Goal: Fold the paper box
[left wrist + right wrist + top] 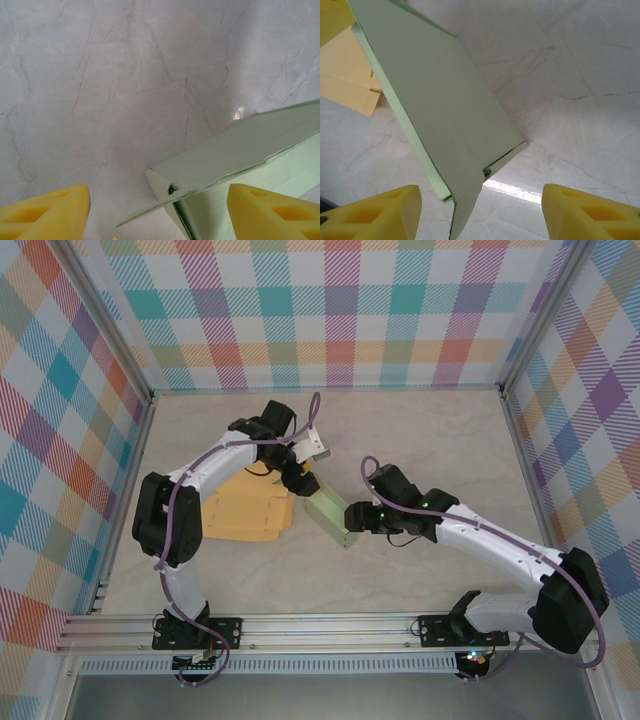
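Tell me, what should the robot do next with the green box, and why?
Probably close the right gripper on the green paper box: its jaws stand open with the box's end between them, and the left gripper is open too, so nothing grips it yet.

- Paper box: pale green card, long and narrow, partly folded.
- Pose: lies diagonally near the middle of the marbled table.
- State: panels unevenly closed, with a small gap at one corner.

Bright, even light from overhead; white glare gleams on the glossy table, shadows are soft, wrist views slightly hazy.
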Robot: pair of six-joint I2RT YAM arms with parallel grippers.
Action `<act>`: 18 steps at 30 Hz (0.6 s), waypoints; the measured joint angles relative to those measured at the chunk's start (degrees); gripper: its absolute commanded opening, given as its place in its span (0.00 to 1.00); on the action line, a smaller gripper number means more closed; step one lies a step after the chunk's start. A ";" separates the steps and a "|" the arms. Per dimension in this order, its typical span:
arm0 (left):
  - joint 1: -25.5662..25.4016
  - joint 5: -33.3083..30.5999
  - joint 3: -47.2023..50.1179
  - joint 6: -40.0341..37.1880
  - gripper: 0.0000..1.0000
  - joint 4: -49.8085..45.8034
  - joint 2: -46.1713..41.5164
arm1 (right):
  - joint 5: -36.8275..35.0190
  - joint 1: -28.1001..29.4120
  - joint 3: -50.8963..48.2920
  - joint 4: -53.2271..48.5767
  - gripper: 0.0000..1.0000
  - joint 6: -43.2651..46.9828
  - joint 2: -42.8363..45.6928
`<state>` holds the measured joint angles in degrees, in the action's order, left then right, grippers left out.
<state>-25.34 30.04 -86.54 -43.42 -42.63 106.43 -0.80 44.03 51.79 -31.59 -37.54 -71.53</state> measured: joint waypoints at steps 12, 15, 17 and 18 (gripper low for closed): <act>0.00 0.98 -3.85 -1.38 0.46 -4.20 3.72 | -2.86 0.00 2.08 -0.59 0.37 1.31 -2.69; 0.00 1.07 -3.85 -1.22 0.42 -4.44 3.72 | -3.26 0.00 2.29 -0.74 0.32 1.73 -3.80; 0.00 1.31 -3.85 -1.16 0.41 -4.44 3.72 | -3.54 0.00 2.84 -1.16 0.26 2.14 -4.61; 0.00 1.40 -3.85 -1.05 0.40 -4.44 3.72 | -3.80 0.00 3.21 -1.33 0.23 2.32 -4.98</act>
<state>-25.34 31.44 -90.39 -44.47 -47.07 110.15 -4.60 44.03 55.00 -32.93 -35.22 -76.51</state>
